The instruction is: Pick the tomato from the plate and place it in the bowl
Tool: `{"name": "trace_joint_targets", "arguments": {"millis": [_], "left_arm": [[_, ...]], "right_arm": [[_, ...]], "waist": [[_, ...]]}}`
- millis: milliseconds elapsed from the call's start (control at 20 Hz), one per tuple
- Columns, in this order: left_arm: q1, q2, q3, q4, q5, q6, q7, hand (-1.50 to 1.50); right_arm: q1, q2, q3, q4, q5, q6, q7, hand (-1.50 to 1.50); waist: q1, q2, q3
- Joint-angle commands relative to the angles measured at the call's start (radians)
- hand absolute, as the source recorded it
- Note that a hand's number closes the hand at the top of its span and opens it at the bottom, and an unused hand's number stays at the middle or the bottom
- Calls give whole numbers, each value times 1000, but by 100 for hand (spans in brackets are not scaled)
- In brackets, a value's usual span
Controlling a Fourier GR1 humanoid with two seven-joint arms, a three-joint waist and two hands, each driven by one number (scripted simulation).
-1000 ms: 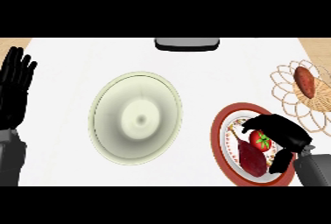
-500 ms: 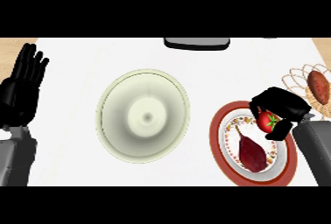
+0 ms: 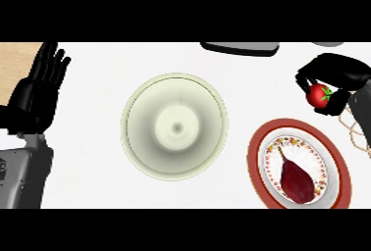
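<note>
One tomato [image 3: 319,94] in the curled right hand [image 3: 334,71], beyond the plate [image 3: 255,153]; left hand [image 3: 38,93] open.

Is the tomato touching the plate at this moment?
Apart. The head view shows the tomato inside the curled fingers of the right hand, beyond the upper rim of the plate, with white counter between them.
</note>
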Motion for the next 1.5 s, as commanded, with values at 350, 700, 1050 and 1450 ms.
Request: {"name": "trace_joint_targets", "arguments": {"millis": [350,700,1050,1450], "left_arm": [[15,6,13,26,-9,3,-25,0],[23,13,30,34,2,1,-13,0],[20,34,49,58,-4,0,-28,0],[91,31,54,20,-5,2,-30,0]], "right_arm": [[-298,-65,-147,268,-100,-39,-224,150],[-439,-66,-203,350,-203,69,-374,150],[-549,21,-222,419,-316,261,-351,150],[-688,164,-171,441,-356,370,-197,150]], "waist": [[-23,-9,-2],[-52,-20,-4],[-79,-32,-6],[-103,-53,-7]]}}
